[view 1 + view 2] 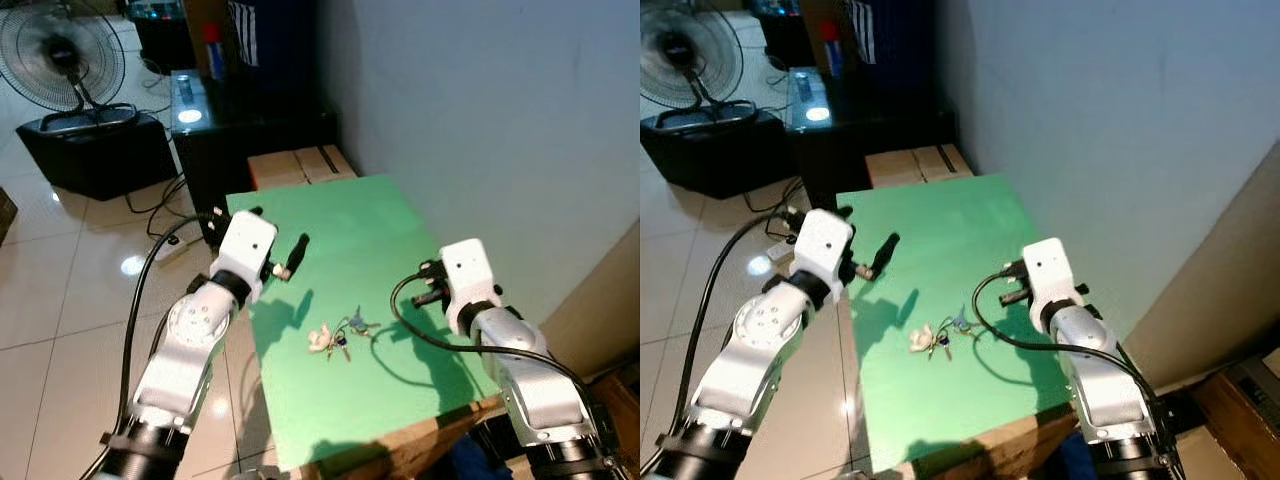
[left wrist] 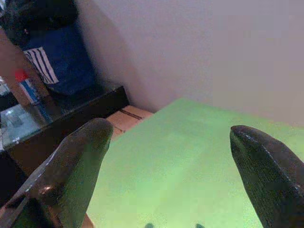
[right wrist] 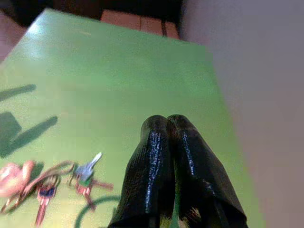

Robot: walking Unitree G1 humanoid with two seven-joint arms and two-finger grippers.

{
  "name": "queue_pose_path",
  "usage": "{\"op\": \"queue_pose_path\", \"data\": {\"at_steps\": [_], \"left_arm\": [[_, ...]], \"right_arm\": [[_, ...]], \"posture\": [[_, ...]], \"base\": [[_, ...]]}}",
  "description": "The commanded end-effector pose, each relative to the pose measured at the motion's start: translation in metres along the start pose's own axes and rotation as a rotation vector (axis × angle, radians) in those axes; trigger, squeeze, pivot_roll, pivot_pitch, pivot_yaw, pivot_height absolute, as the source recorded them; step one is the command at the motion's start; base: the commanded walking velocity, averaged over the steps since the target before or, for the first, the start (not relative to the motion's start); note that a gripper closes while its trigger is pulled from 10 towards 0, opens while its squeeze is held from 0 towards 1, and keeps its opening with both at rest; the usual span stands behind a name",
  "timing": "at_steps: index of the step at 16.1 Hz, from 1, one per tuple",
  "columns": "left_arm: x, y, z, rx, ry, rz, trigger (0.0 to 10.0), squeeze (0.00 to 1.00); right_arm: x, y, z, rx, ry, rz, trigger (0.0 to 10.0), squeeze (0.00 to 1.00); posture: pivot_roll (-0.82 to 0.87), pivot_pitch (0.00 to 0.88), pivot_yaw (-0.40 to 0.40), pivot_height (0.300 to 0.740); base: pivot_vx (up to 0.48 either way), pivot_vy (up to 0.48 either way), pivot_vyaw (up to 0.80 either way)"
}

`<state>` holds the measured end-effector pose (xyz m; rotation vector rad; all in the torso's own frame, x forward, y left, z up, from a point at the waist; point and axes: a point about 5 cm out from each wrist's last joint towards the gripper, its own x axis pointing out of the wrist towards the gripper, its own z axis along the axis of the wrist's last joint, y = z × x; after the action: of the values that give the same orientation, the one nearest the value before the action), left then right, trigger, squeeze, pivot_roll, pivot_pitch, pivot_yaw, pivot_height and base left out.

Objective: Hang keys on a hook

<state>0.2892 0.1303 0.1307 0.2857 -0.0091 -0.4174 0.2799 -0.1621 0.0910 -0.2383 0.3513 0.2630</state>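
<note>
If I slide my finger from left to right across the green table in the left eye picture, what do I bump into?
The left gripper's black fingers above the table's left edge → the bunch of keys with a pale pink fob lying on the green tabletop → the right gripper.

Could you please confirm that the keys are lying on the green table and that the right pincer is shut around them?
Not quite: the keys lie on the green table, but the right wrist view shows the right pincer shut empty beside them.
</note>
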Motion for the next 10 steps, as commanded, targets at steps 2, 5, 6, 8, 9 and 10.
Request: {"op": "queue_pose_path", "data": {"at_steps": [2,5,6,8,9,10], "left_arm": [[-0.002,-0.002,0.005,0.014,-0.011,-0.024,10.0,0.00],[-0.007,-0.001,0.004,0.018,0.000,-0.041,10.0,0.00],[-0.007,-0.001,0.004,0.019,0.004,-0.046,10.0,0.00],[-0.007,-0.001,0.005,0.027,0.010,-0.059,10.0,0.00],[-0.008,0.001,0.006,0.032,0.013,-0.065,10.0,0.00],[-0.008,0.002,0.006,0.037,0.021,-0.074,10.0,0.00]], "right_arm": [[0.001,-0.002,-0.001,-0.011,0.015,-0.002,10.0,0.55],[-0.002,0.002,-0.006,0.009,0.031,0.007,10.0,0.96],[-0.003,0.003,-0.008,0.019,0.035,0.010,10.0,1.00],[-0.003,0.006,-0.012,0.047,0.049,0.021,10.0,1.00],[-0.001,0.008,-0.013,0.062,0.055,0.033,10.0,1.00],[0.004,0.008,-0.014,0.060,0.068,0.054,10.0,1.00]], "posture": [[-0.10,0.000,0.005,0.718],[-0.10,0.000,0.020,0.718],[-0.10,0.000,0.024,0.718],[-0.09,0.000,0.034,0.718],[-0.09,0.011,0.047,0.718],[-0.09,0.022,0.052,0.718]], "base": [[0.000,0.000,0.00],[0.000,0.000,0.00],[0.000,0.000,0.00],[0.000,0.000,0.00],[0.000,0.000,0.00],[0.000,0.000,0.00]]}}
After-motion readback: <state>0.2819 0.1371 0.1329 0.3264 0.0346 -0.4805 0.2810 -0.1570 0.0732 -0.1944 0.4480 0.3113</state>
